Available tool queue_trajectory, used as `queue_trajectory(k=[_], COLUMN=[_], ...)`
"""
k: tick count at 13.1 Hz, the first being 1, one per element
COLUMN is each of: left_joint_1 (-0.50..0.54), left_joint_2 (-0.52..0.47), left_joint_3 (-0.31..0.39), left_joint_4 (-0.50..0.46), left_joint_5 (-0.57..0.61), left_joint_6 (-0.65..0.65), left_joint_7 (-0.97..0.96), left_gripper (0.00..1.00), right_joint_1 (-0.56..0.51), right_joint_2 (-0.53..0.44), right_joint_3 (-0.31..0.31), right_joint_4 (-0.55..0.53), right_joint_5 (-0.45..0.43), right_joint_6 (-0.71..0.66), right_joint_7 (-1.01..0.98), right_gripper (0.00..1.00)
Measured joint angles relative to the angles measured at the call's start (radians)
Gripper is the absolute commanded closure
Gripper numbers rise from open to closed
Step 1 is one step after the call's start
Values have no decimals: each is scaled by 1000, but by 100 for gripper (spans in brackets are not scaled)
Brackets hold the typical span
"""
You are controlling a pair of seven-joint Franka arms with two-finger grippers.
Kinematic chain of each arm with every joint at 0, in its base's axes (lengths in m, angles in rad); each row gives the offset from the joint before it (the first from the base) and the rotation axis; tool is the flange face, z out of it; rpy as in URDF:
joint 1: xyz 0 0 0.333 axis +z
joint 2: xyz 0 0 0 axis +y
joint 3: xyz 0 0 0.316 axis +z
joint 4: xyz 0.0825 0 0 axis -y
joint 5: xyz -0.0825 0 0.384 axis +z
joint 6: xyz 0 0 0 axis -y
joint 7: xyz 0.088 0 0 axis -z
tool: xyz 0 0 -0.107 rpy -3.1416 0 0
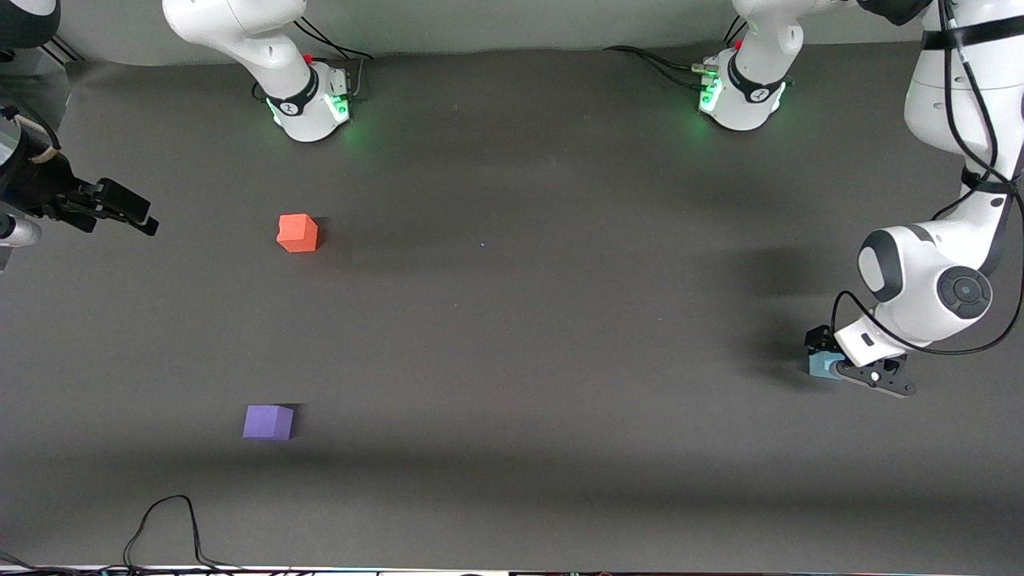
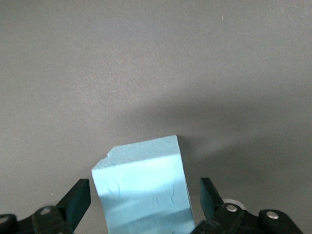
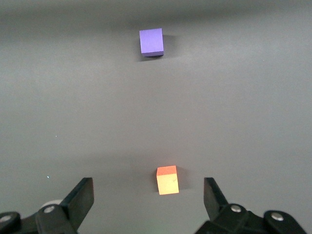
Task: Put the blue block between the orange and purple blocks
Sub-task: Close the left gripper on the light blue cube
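Observation:
The blue block sits on the dark table near the left arm's end. My left gripper is down around it. In the left wrist view the blue block stands between the open fingers of the left gripper, with a gap on each side. The orange block and the purple block lie toward the right arm's end, the purple one nearer the front camera. My right gripper waits open and empty at that end. The right wrist view shows the right gripper, the orange block and the purple block.
The two arm bases stand along the table's back edge. A black cable loops on the table at the front edge, near the purple block. Bare dark mat lies between the blocks.

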State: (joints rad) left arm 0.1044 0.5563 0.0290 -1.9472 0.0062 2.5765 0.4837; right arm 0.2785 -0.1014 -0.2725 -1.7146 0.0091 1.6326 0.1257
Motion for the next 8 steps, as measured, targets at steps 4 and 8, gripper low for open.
queue_trajectory(k=[4, 8], left_joint_1=[0, 0], left_joint_2=[9, 25], left_joint_3=[0, -1], left_joint_4=[33, 44], left_joint_5=[-1, -3], left_joint_6=[1, 9], left_joint_7=[-13, -69], left_gripper=[4, 38], right_joint_1=[0, 0], right_joint_2=[0, 0], right_joint_3=[0, 0], right_joint_4=[0, 0], right_joint_5=[0, 0], right_joint_6=[0, 0], right_joint_7=[0, 0], right_gripper=[0, 0])
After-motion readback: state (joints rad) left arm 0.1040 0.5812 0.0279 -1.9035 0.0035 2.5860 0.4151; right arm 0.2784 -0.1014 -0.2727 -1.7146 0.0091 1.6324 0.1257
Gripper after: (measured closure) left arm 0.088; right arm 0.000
